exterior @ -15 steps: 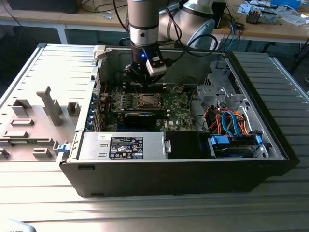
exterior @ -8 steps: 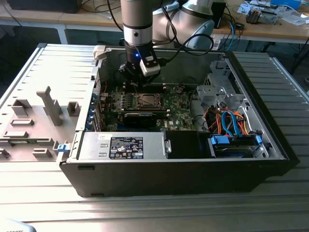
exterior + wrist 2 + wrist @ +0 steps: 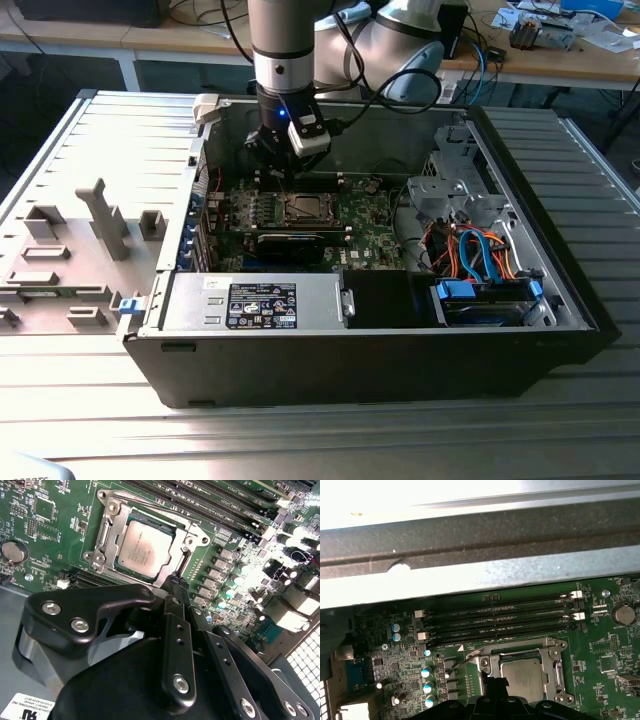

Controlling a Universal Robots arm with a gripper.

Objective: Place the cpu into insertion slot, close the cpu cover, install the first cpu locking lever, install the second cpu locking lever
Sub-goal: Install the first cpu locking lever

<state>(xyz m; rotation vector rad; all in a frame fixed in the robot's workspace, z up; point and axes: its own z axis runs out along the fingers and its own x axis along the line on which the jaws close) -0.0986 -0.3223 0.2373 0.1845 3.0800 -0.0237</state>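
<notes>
Hovering just beside the insertion slot [image 3: 145,545], where the cpu [image 3: 142,547] already sits under the closed cpu cover [image 3: 192,535], the claw [image 3: 179,586] seems pinched nearly shut, holding nothing visible, and could slip off a thin locking lever [image 3: 462,661].

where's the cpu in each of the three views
Exterior view: the cpu is the small grey square mid-board inside the open case, just below the gripper.
Second wrist view: cpu sits in its socket under the cpu cover, just past the fingertips.
First wrist view: cpu, just past the fingertips.
Shared landmark: the memory slots alongside the socket.
</notes>
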